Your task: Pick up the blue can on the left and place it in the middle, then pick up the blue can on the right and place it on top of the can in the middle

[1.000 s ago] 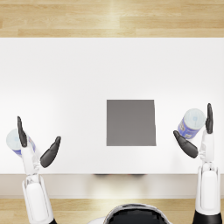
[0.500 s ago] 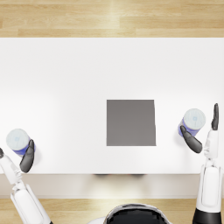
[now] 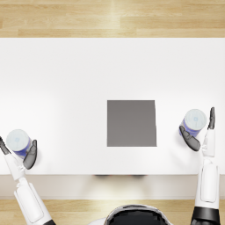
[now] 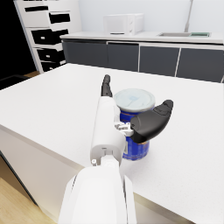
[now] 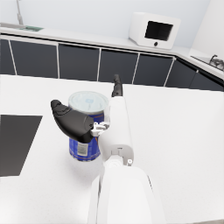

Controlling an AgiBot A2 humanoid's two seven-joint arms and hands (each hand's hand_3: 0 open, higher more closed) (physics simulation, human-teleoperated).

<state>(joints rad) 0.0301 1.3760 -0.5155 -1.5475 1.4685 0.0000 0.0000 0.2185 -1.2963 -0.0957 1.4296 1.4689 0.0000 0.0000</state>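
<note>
**Both hands flank their cans; the mat in the middle is bare**

The left blue can (image 3: 17,141) stands upright on the white table (image 3: 70,79), far out on the left and near the front edge. The left hand (image 3: 19,151) sits around it with fingers spread wide: the thumb (image 3: 30,154) lies on the can's right side and the straight fingers (image 3: 3,146) run along its left. In the left wrist view the same can (image 4: 133,127) shows its pale lid between the thumb (image 4: 151,122) and the extended fingers (image 4: 106,86). Whether the hand actually presses the can cannot be told; the can rests on the table.

The right blue can (image 3: 194,122) also stands upright on the table, on the right side, just right of the dark grey mat (image 3: 131,123) but apart from it. The right hand (image 3: 202,134) brackets it in the same wide pose, thumb (image 3: 189,138) on the can's near-left side and fingers (image 3: 212,117) straight along its right. The right wrist view shows this can (image 5: 86,127) on the table between the thumb (image 5: 70,120) and the fingers (image 5: 117,86), with the mat's edge (image 5: 17,144) off to the left.

The mat lies flat at the table's middle, between the two cans. Behind the table, the wrist views show dark kitchen cabinets (image 5: 78,61) and a white microwave (image 5: 154,30) on a counter.
</note>
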